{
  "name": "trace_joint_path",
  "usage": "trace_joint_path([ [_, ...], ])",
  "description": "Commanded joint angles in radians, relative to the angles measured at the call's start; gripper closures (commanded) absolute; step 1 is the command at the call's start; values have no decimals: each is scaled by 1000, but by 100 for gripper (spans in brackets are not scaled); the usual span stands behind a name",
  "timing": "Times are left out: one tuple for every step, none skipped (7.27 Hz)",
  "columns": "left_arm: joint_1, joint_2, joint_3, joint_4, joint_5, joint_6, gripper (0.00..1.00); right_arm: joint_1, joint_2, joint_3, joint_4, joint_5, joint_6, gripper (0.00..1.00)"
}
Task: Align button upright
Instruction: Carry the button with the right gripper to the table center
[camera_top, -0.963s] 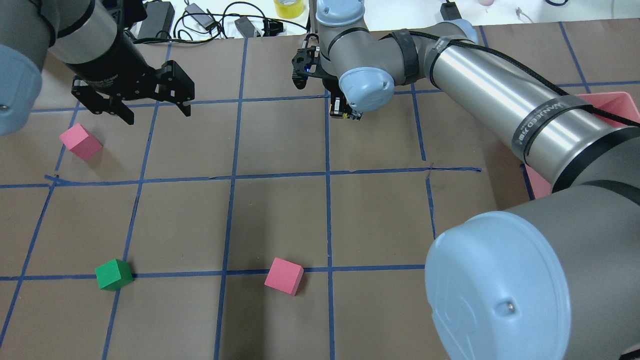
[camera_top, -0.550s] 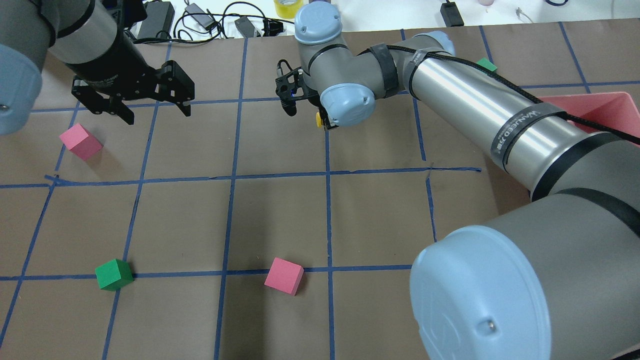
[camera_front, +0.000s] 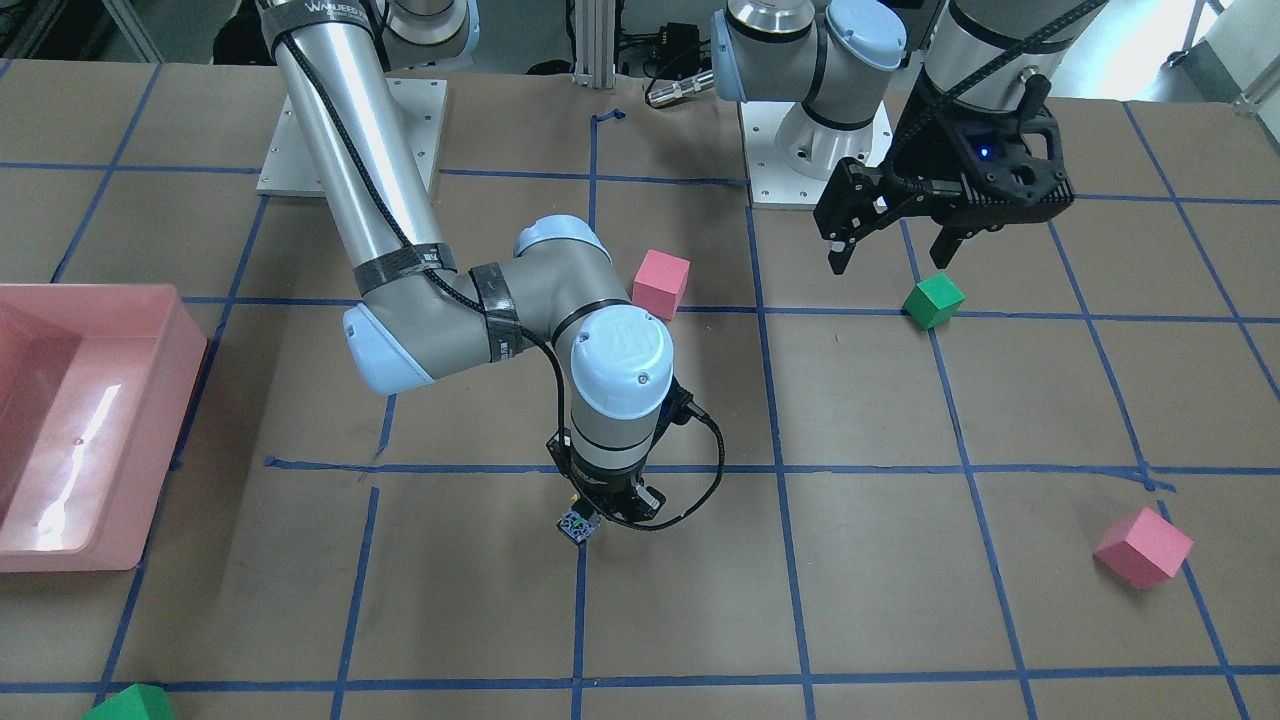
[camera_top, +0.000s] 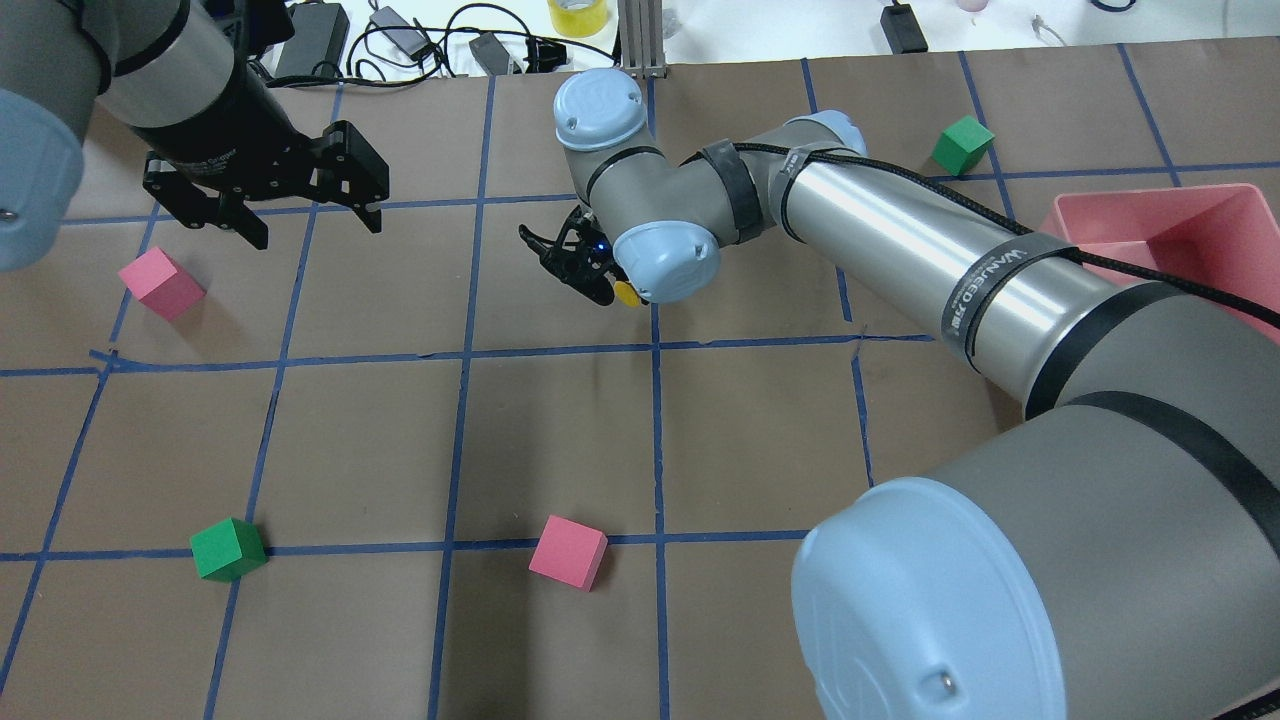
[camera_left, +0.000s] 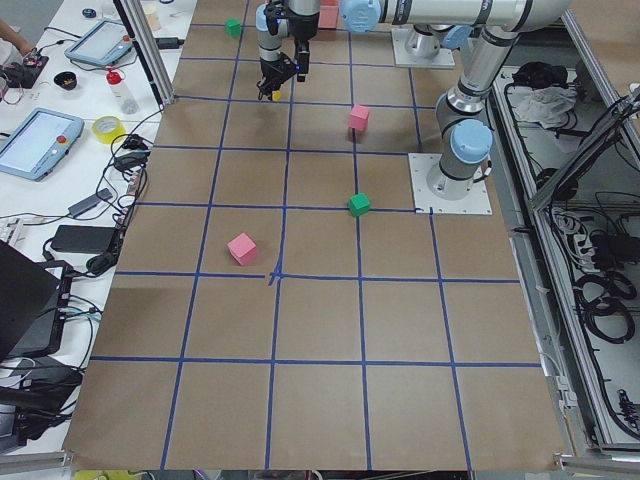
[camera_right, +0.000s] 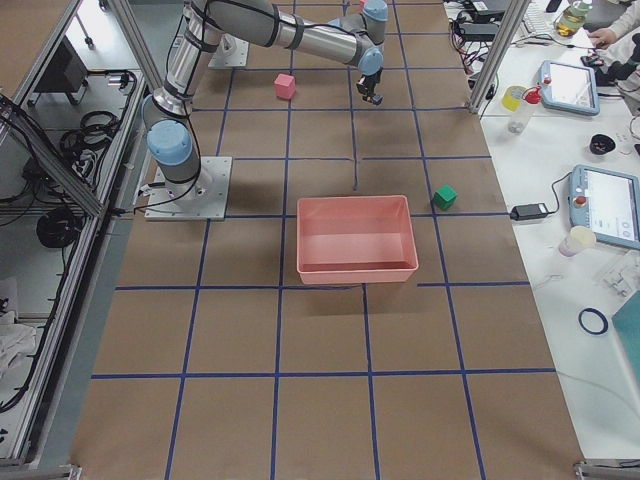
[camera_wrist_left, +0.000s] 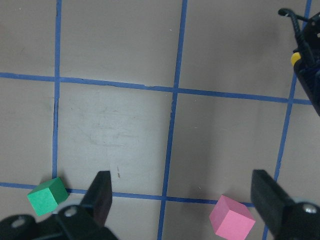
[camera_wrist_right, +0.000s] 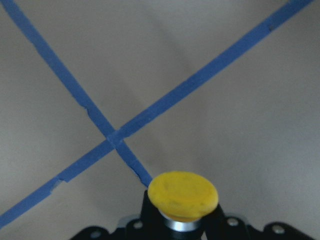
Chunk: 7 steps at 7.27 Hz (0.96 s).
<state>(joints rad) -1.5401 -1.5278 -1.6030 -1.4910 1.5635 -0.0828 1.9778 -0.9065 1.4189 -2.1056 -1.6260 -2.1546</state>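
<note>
The right gripper (camera_top: 603, 284) is clamped on the yellow-capped button (camera_wrist_right: 183, 195). At its nine o'clock, the left gripper (camera_top: 318, 230) hangs spread apart.

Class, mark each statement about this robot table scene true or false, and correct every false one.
1. The right gripper is shut on the button. True.
2. The left gripper grips a pink cube. False: it is open and holds nothing.
3. The button lies in the pink tray. False: nothing shows in the tray; the right gripper holds the button.
4. The pink cube nearest the robot sits on a blue tape line. True.
</note>
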Motion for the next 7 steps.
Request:
trace_joint_path([
  [0,2,0,0,1,0,0,1,-20,45,-36,11,-215,100],
  [0,0,0,0,0,0,0,6,-23,45,-40,52,-259,100],
  [0,0,0,0,1,0,0,6,-23,43,-53,79,-278,100],
  [0,0,0,0,0,0,0,6,-20,43,-75,83,-293,100],
  [0,0,0,0,0,0,0,6,-2,46,-115,81,-371,100],
  [0,0,0,0,0,0,0,6,17,46,-149,78,-445,100],
  [0,0,0,0,0,0,0,6,20,45,-151,63,-450,100],
])
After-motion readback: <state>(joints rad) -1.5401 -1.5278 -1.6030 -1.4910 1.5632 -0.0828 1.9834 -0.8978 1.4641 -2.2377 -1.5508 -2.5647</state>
